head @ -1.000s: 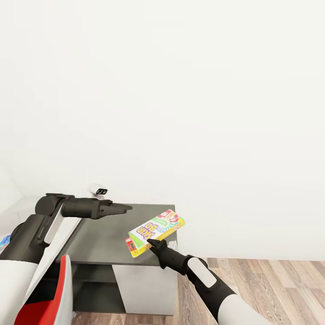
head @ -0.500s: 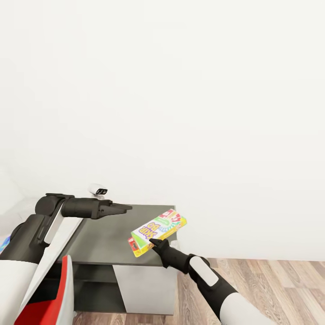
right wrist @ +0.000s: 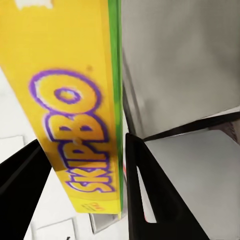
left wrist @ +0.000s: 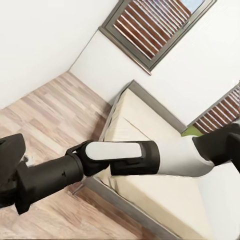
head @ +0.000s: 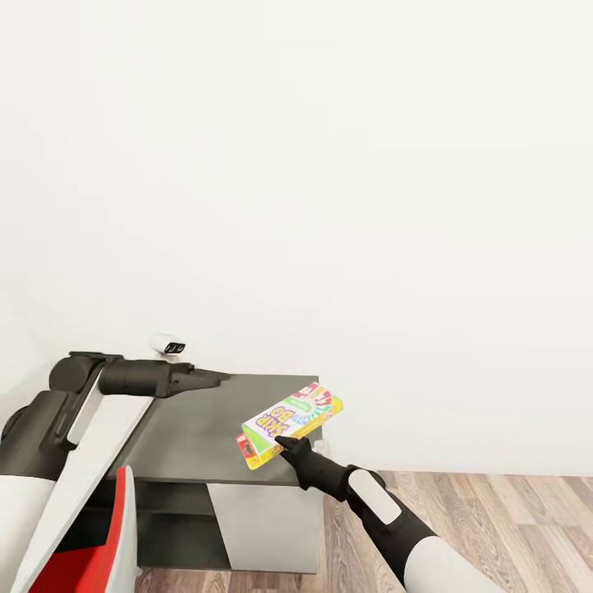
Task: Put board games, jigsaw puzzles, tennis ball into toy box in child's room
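Clamped on the flat yellow, green and red SKIP-BO cardboard game box (head: pixel 291 423), the right gripper (head: pixel 286 445) is holding it tilted above the front right part of the dark-grey lower desk wing (head: pixel 189 436); in the right wrist view its two black fingers (right wrist: pixel 145 200) are flanking the box (right wrist: pixel 75 110). Beyond the desk, a plain white wall (head: pixel 329 181) is rising. At the head view's left, the left gripper (head: pixel 216 378) is hanging empty over the wing's far edge, its jaws pressed together.
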Available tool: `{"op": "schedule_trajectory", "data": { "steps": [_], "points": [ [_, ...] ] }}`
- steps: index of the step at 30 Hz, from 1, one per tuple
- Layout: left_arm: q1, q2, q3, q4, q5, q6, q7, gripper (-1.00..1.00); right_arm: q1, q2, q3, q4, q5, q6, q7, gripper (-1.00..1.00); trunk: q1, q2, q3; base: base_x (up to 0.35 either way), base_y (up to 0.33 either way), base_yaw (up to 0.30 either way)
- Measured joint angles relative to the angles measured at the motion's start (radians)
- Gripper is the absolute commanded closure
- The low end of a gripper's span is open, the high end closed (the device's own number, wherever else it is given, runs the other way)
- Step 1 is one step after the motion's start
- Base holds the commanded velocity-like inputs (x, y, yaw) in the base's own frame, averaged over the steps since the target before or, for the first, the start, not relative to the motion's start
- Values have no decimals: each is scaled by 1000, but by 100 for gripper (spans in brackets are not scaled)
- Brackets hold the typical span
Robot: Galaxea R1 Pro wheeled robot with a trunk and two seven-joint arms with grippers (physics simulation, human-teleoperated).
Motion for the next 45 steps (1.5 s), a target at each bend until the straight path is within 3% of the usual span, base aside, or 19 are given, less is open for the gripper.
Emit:
{"op": "schedule_trajectory", "data": {
  "steps": [4, 8, 10, 14, 20, 27, 45],
  "points": [
    [0, 48, 2, -1, 1, 0, 0, -100, -8, -13, -1, -1, 2, -1, -8, 100, -15, 28, 13, 0, 0, 0],
    [0, 74, 3, -2, 13, 0, 0, -100, -16, -82, -2, -1, 1, 7, -21, 100, -31, 56, 25, 0, 0, 0],
    [0, 87, 3, -2, 22, 0, 0, -100, -16, -136, -7, 1, -3, 21, -20, 100, -31, 57, 25, 0, 0, 0],
    [0, 98, 3, -2, 26, 0, 0, -100, -16, -170, -5, -1, -12, 48, -14, 100, -31, 57, 25, -19, 0, 0],
    [0, 100, 2, -2, 26, 0, 0, -100, -12, -167, -2, -11, -14, 54, 7, 100, -31, 56, 25, -192, 0, 0],
    [0, 100, 2, -2, 27, 0, 0, -100, 0, -176, 2, -112, -3, 48, 58, 100, -31, 57, 25, -32, 0, 0],
    [0, 98, 0, -7, 26, 0, 0, -100, 4, -180, 1, -127, 0, 38, 63, 100, -31, 57, 45, 0, 0, 0]
  ]
}}
